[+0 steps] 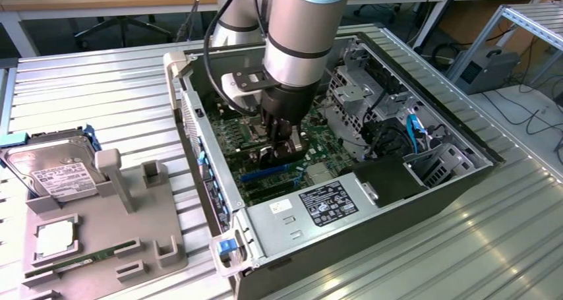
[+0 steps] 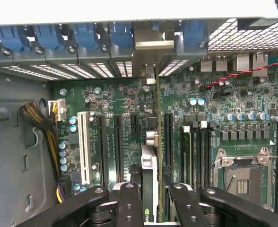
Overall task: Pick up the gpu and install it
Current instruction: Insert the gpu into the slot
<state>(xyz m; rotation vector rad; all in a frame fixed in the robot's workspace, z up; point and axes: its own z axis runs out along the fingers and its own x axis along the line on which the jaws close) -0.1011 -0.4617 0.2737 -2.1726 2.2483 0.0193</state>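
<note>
Plainly the gripper (image 2: pixel 153 196) is pressed together on the gpu (image 2: pixel 149 165), its two dark fingers (image 2: pixel 129 198) pinching the thin card from either face so that the wrist view sees the board edge-on. That grip across the flat sides seems chosen to keep the card upright, with its connector edge pointing down at the motherboard (image 2: pixel 125 106) rather than lying flat on it. The card runs away from the fingers toward the rear wall of the case, where its pale metal bracket (image 2: pixel 151 45) stands in the gap between the blue latches (image 2: pixel 84 35), as it must if the ports are to face outside. It lies along the long black expansion slots (image 2: pixel 117 146), a few slots over from the white slot (image 2: pixel 83 146), and well apart from the open processor socket (image 2: pixel 243 170). Whether its edge is already down in a slot or only hangs above one cannot be told from this angle. In the exterior view the arm reaches straight down into the computer case (image 1: pixel 291 231), which lies on its side with the panel off to give that access. On the slatted table (image 1: pixel 440 260), toward the exterior view's left, a grey holder (image 1: pixel 132 247) keeps a hard drive (image 1: pixel 55 176) and a green memory stick (image 1: pixel 88 257) in their own recesses.
</note>
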